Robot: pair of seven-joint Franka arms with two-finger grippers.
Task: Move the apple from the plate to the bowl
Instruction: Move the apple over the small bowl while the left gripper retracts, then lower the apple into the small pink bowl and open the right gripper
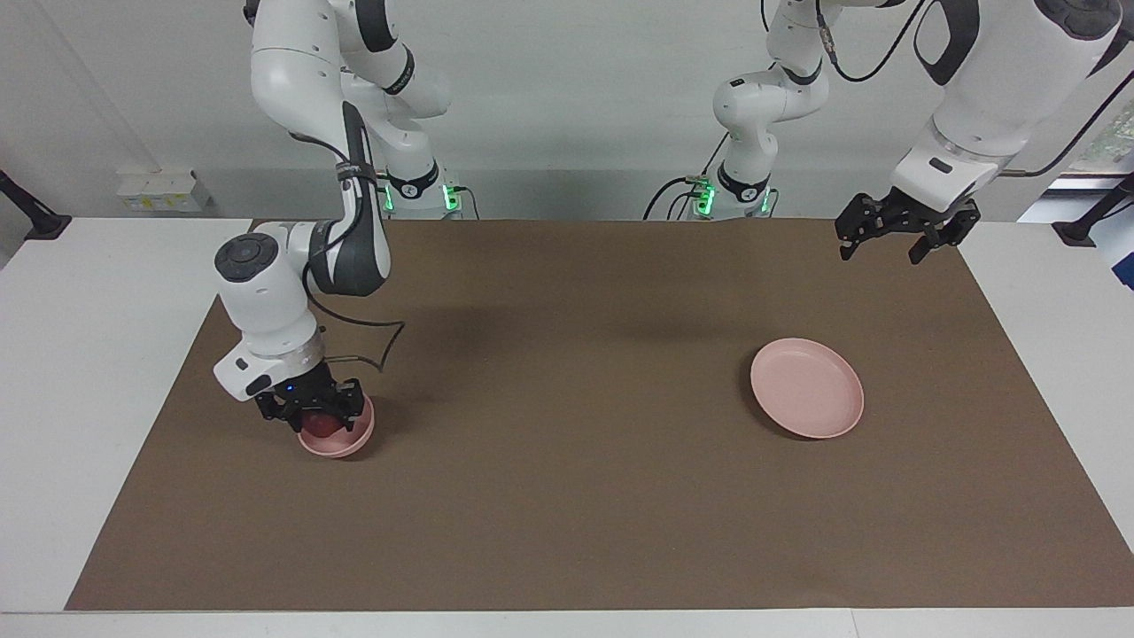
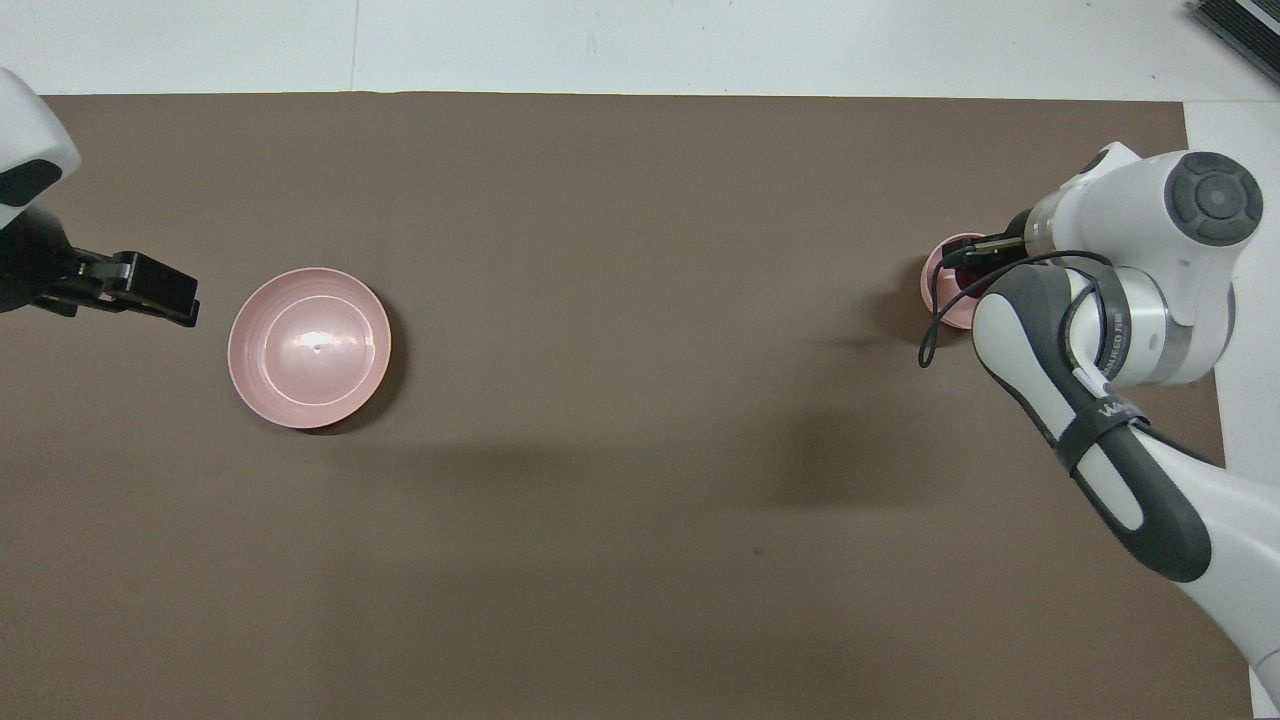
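Note:
The dark red apple [image 1: 322, 425] lies in the small pink bowl [image 1: 351, 440] at the right arm's end of the table. My right gripper [image 1: 315, 416] is down at the bowl's rim, right over the apple. In the overhead view my right arm covers most of the bowl [image 2: 938, 285], and the apple hardly shows. The flat pink plate [image 1: 806, 387] lies bare at the left arm's end; it also shows in the overhead view [image 2: 310, 347]. My left gripper [image 1: 881, 252] [image 2: 172, 296] moves open and empty in the air, over the mat beside the plate.
A brown mat [image 1: 567, 496] covers the table's middle, with white table around it. The right arm's elbow and its cable [image 1: 381, 350] hang over the mat just beside the bowl, on the side nearer to the robots.

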